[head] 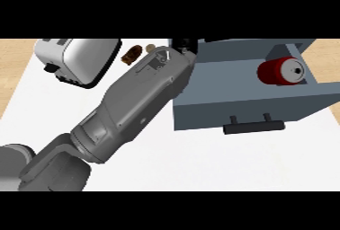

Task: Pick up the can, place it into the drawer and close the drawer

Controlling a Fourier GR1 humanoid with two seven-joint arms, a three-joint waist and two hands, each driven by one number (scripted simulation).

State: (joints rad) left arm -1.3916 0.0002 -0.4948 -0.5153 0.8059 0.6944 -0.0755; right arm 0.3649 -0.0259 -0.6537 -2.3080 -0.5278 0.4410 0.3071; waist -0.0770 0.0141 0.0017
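The big grey left forearm (133, 105) crosses the white counter (219, 166) diagonally toward the drawer's far-left corner, and its black hand (184, 45) shows only as a dark sliver there, so whether its fingers are open or curled cannot be told. With the red can (280, 72) already lying on its side inside the blue-grey drawer (232, 96), closing seems the step left: push squarely, without skewing the boxy body. Beyond sit a glossy rounded toaster (76, 58) and a brown pastry (131, 54).
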